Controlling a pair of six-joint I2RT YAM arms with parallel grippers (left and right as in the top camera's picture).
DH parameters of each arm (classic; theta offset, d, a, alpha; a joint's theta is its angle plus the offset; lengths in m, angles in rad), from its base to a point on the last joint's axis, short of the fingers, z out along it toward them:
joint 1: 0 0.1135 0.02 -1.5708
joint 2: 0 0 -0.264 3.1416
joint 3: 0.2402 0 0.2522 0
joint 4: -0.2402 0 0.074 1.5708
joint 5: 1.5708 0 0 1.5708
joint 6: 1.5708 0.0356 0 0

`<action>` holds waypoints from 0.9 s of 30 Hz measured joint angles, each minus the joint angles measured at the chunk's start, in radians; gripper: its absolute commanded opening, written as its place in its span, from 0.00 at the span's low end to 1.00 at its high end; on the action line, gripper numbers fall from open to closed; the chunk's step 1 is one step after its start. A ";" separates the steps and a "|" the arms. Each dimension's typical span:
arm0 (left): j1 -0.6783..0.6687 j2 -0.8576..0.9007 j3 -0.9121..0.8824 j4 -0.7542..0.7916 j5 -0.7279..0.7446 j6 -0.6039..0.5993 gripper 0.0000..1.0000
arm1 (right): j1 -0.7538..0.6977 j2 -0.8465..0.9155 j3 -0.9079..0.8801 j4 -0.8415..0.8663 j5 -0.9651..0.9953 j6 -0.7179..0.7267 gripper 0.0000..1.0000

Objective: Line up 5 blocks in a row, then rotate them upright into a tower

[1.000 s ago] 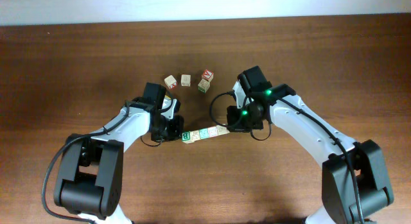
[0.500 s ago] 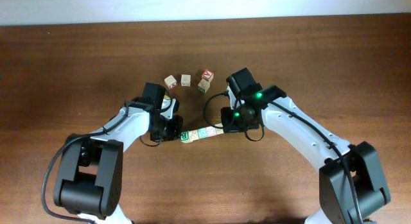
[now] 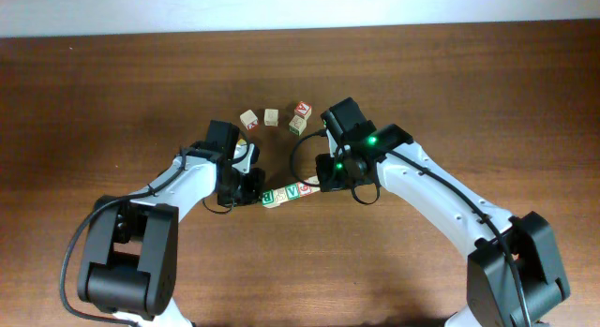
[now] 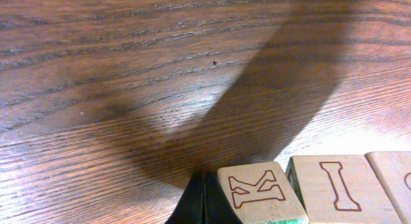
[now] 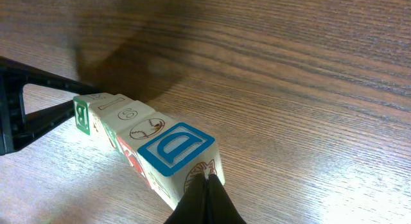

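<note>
A row of blocks, five pale wooden alphabet cubes set face to face, is held slanted near the middle of the dark wood counter, its right end raised, pressed between my two arms. At the row's left end, my left claw, its fingers pressed together with nothing between them, touches the near corner of the left-end block, which shows an outlined K on its side and a green letter on top. At the row's right end, my right claw, likewise drawn tight and empty, rests against the lower corner of the blue-D block. Between those two end blocks sit one with an outlined I, one with a rounded digit and one with a picture face. Beyond the row, on the side away from my arm bases, four loose cubes stand in a loose arc, near the row but apart from it.
</note>
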 measured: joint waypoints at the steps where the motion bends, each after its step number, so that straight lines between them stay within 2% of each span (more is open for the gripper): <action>1: 0.000 0.000 0.000 0.000 0.000 0.000 0.00 | 0.000 -0.001 0.000 0.000 0.000 0.000 0.04; 27: 0.003 0.000 0.000 -0.002 -0.001 0.000 0.00 | 0.014 0.014 0.007 0.023 0.045 0.045 0.04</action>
